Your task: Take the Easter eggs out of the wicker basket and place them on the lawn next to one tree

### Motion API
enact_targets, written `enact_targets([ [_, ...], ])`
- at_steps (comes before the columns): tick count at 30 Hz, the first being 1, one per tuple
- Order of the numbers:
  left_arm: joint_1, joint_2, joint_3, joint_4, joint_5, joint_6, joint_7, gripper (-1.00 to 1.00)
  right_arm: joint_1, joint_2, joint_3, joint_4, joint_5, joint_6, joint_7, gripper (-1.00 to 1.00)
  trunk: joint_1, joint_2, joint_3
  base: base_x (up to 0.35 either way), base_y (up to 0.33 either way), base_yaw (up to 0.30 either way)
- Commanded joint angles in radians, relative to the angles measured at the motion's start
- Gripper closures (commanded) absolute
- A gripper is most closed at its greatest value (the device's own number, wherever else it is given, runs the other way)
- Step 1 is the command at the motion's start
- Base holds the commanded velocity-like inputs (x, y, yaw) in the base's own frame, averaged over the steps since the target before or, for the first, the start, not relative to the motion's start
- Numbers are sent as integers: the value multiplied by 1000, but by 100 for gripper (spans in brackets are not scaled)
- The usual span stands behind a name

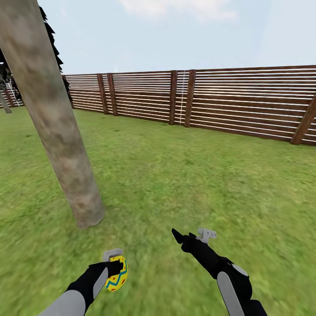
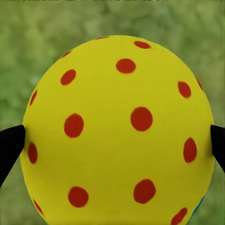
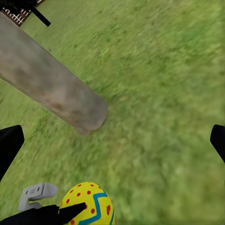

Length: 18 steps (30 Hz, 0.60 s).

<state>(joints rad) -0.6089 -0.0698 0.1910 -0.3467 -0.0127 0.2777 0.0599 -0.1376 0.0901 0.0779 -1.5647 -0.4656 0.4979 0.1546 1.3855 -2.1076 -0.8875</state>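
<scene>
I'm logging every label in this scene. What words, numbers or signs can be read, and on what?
None: no readable text.
The Easter egg in the left tool bears only red dots and a blue zigzag.
The tree trunk and fence carry no lettering.

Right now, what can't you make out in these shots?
- Tree: the head view's top edge cuts off the crown, so only the trunk shows.
- Egg: the left wrist view's bottom edge cuts it off, and it hides the grass beneath it.
- Left claw: the fingertips' contact with the egg is too small to judge in the head view.
- Fence: the right edge cuts it off.
</scene>
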Motion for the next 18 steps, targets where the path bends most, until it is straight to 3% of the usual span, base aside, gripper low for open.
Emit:
enact_targets([
  [1,0,-1,4,-3,-1,6,2,100,0,0,-1,-1,-3,5,2,-100,0,0,-1,0,0,0],
  [18,0,-3,4,-3,-1,6,1,100,0,2,-1,-1,-4,5,0,-100,4,-7,-4,0,0,0],
])
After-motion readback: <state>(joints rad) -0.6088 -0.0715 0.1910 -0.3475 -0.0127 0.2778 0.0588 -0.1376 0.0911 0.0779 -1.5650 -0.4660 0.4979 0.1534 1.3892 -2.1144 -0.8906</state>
